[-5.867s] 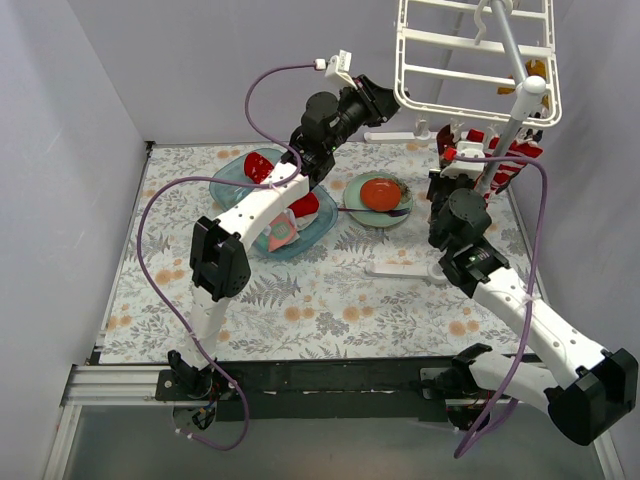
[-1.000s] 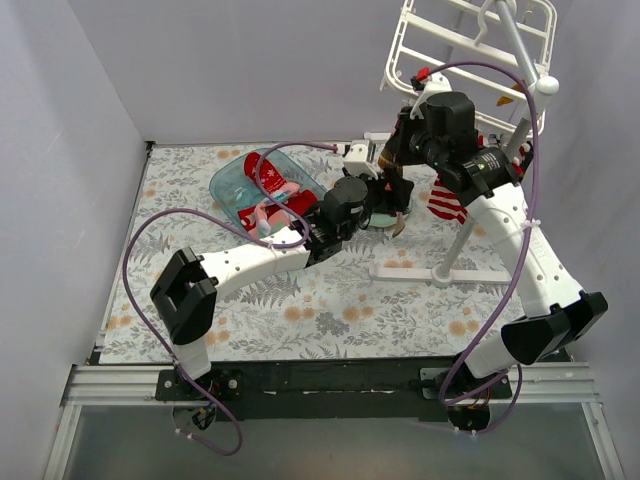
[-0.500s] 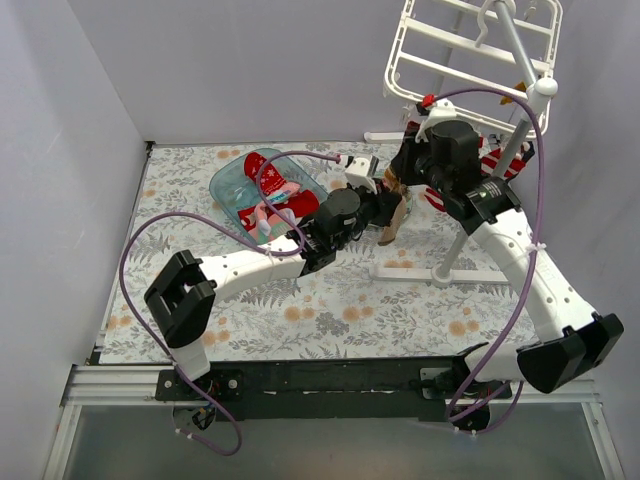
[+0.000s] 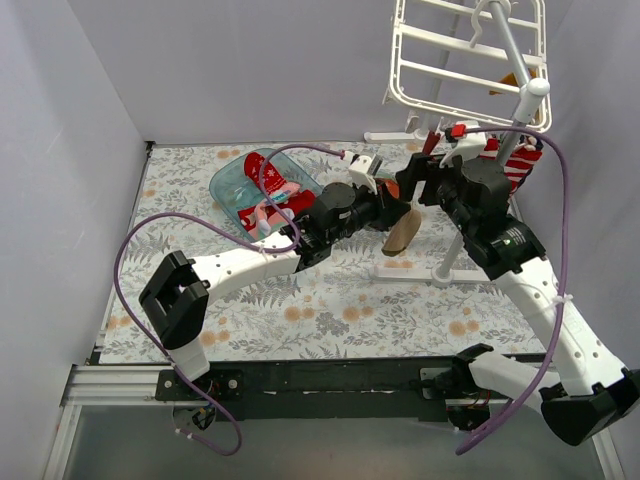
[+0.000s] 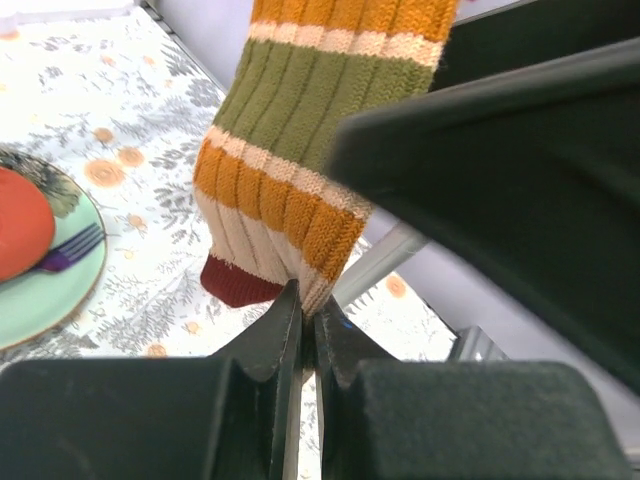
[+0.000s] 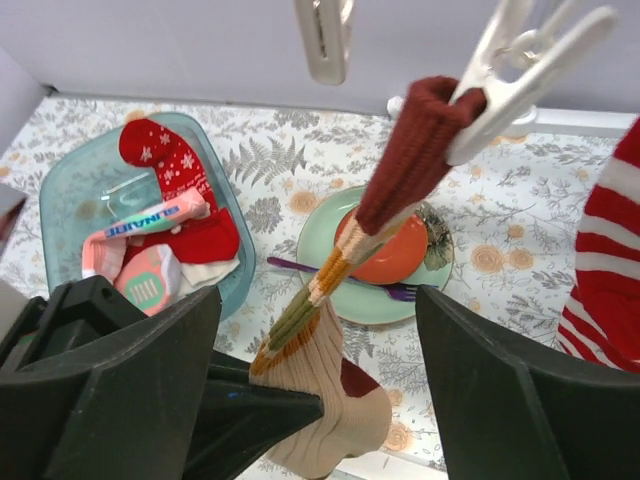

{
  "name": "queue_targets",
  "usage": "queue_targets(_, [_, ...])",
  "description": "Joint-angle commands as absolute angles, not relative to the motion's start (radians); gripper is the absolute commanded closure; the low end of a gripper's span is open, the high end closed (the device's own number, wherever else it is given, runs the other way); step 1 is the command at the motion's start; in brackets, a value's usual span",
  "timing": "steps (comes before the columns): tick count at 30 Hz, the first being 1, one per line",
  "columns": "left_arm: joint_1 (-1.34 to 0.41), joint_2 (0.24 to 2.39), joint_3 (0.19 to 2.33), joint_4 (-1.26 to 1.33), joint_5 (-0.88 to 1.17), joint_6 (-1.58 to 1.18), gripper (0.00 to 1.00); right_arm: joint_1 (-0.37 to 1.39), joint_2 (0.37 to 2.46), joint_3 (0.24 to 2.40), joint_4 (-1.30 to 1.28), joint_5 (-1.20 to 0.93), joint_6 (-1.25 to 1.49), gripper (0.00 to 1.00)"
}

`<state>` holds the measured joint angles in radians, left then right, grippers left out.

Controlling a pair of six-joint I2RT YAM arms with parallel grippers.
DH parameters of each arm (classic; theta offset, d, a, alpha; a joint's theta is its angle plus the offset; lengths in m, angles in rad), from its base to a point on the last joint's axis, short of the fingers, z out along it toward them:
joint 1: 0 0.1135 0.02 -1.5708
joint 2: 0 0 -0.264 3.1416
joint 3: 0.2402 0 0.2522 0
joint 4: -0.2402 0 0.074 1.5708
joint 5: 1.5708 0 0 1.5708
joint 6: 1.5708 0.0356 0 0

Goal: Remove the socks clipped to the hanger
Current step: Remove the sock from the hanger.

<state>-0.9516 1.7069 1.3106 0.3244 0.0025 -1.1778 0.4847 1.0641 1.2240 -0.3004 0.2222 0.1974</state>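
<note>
The white hanger [image 4: 470, 60] hangs at the top right on its stand. A sock with a maroon cuff [image 6: 420, 140], mustard and olive stripes and a beige foot [image 4: 403, 232] dangles from a white clip [image 6: 520, 60]. My left gripper [image 5: 308, 305] is shut on the striped sock's [image 5: 300, 130] lower edge, and its black tip [image 6: 270, 410] shows in the right wrist view. My right gripper [image 6: 315, 300] is open, one finger [image 6: 110, 380] on each side of the sock without touching it. A red-and-white striped sock [image 4: 520, 165] hangs further right.
A blue translucent tub [image 6: 60, 190] at the left holds red socks [image 6: 170, 160] and pink socks. A green plate [image 6: 330, 235] with an orange ball and a purple fork lies behind the sock. The stand's white foot [image 4: 420, 272] rests on the floral cloth.
My left gripper has closed on the striped sock. My right gripper has opened and moved a little sideways. The hanger still hangs at the top right.
</note>
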Motion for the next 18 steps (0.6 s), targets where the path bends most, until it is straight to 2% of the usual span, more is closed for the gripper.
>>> queue_targets(1, [-0.937,1.657,1.359,0.293,0.08,-1.213,1.0,0.483,0.985,1.219,-0.208,0.296,0.205,0.12])
queue_targets(8, [-0.937,1.661,1.371,0.279,0.081,-1.216,1.0,0.483,0.999,1.342,-0.278,0.46,0.258,0.13])
queue_targets(18, [-0.936,1.677,1.408,0.241,0.083,-1.223,1.0,0.479,1.132,1.578,-0.402,0.531,0.273,0.14])
